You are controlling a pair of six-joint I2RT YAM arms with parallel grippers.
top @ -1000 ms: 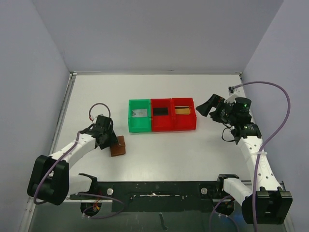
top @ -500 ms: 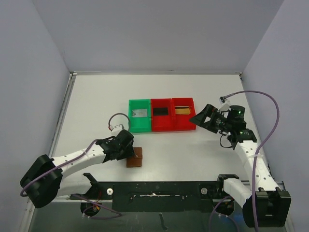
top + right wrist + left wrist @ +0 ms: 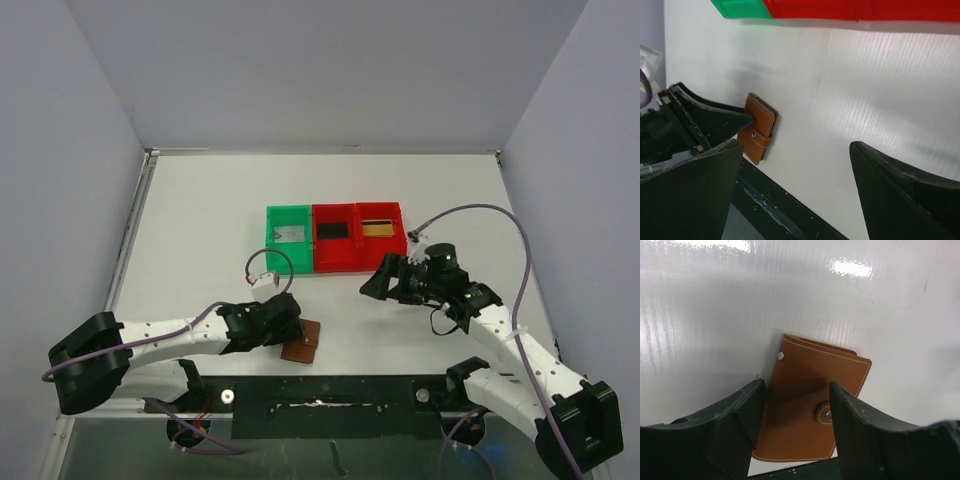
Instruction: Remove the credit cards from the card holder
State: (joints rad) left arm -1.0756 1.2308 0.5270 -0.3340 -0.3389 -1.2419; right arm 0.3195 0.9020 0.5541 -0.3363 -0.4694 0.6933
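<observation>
The brown leather card holder [image 3: 302, 343] lies closed and flat near the table's front edge, its snap tab fastened [image 3: 826, 413]. My left gripper [image 3: 289, 331] is open over it, one finger at its left edge and the other above the tab [image 3: 797, 390]. A dark gap shows inside the holder [image 3: 763, 105]. My right gripper [image 3: 373, 287] hangs wide open to the right of the holder, apart from it, nothing between its fingers [image 3: 796, 145]. Loose credit cards lie in the bins: a pale one [image 3: 291, 234], a dark one [image 3: 333, 231] and a gold one [image 3: 377, 228].
A green bin [image 3: 272, 240] and two red bins [image 3: 318, 252] [image 3: 402, 240] stand in a row at mid-table. A black frame rail [image 3: 330, 392] runs along the near edge just below the card holder. Grey walls close in both sides.
My left gripper has slid the card holder right and toward the near edge. The right gripper has swung left and lower, toward the table's middle.
</observation>
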